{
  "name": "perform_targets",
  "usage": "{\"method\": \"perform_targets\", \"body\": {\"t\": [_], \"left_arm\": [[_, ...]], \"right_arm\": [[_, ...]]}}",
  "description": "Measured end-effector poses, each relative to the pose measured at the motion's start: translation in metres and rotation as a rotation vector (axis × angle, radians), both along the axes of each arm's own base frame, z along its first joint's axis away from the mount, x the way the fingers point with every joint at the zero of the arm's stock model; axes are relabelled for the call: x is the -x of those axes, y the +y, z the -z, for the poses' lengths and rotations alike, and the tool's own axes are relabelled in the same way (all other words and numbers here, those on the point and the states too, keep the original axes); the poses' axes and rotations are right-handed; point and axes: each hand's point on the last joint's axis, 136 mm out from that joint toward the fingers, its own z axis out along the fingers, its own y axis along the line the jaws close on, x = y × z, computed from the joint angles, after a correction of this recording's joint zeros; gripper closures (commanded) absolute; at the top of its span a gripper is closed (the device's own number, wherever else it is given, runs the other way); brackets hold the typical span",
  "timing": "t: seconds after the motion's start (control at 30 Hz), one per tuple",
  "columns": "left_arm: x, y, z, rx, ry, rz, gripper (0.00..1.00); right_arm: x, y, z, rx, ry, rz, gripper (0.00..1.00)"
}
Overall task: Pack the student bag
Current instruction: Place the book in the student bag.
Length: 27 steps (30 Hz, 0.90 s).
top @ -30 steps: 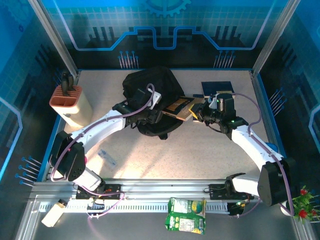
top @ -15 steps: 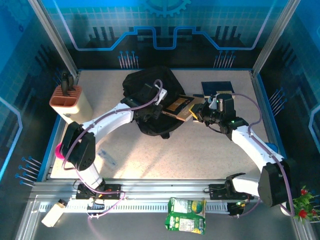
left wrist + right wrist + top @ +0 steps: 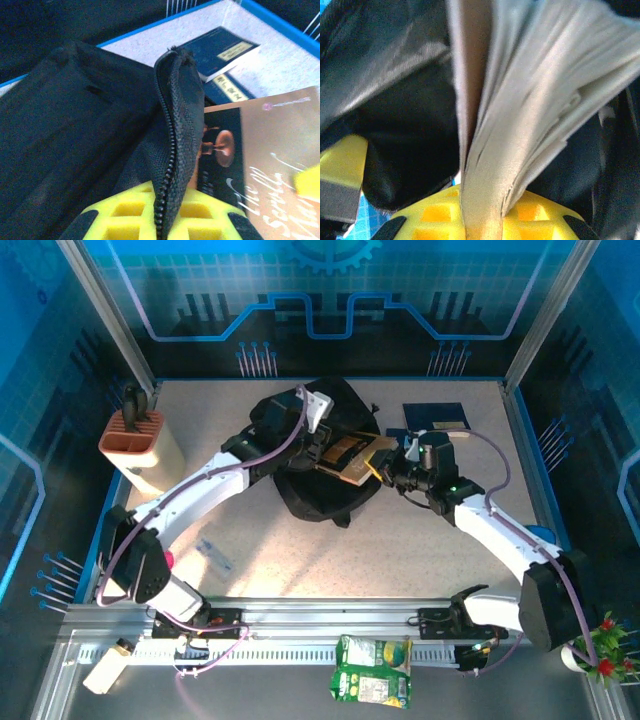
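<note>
- The left gripper (image 3: pixel 167 216) had its yellow fingers (image 3: pixel 125 212) pressed together on the zip edge of the student bag (image 3: pixel 75 130), a fold of black fabric standing up between them.
- The right gripper (image 3: pixel 482 220) pinched the brown-covered book (image 3: pixel 520 100) by its edge, the pages fanning out above the jaws.
- From above, the student bag (image 3: pixel 320 495) lay in the far middle of the table (image 3: pixel 420 550), with the left gripper (image 3: pixel 312 447) over its middle and the right gripper (image 3: pixel 386 472) just right of it.
- The overhead view showed the book (image 3: pixel 350 452) lying over the bag's right side. The left wrist view showed its printed cover (image 3: pixel 265 150) and two dark blue books (image 3: pixel 220 50) beyond.
- The bag's long axis ran from far left to near right, its open zip edge facing right toward the book.
</note>
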Motion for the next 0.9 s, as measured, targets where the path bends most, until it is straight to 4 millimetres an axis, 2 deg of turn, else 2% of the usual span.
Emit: {"method": "perform_targets", "body": {"t": [0.13, 0.3, 0.5, 0.67, 0.77, 0.9], "left_arm": [[0.005, -0.009, -0.018, 0.066, -0.031, 0.025, 1.00], [0.007, -0.015, -0.021, 0.106, -0.023, 0.036, 1.00], [0.011, -0.019, -0.014, 0.121, 0.007, 0.038, 1.00], [0.011, -0.019, 0.002, 0.124, 0.053, 0.019, 1.00], [0.010, -0.019, 0.011, 0.128, 0.080, 0.003, 1.00], [0.007, -0.019, 0.020, 0.130, 0.104, -0.018, 1.00]], "right_arm": [[-0.015, 0.007, -0.009, -0.038, -0.066, 0.003, 0.87], [-0.030, 0.019, -0.002, -0.055, -0.099, 0.008, 0.89], [-0.049, 0.025, 0.023, -0.036, -0.098, 0.041, 0.90], [-0.070, 0.031, 0.052, 0.021, -0.062, 0.102, 0.89], [-0.073, 0.037, 0.069, 0.061, -0.010, 0.150, 0.86], [-0.080, 0.052, 0.076, 0.092, 0.035, 0.185, 0.82]]}}
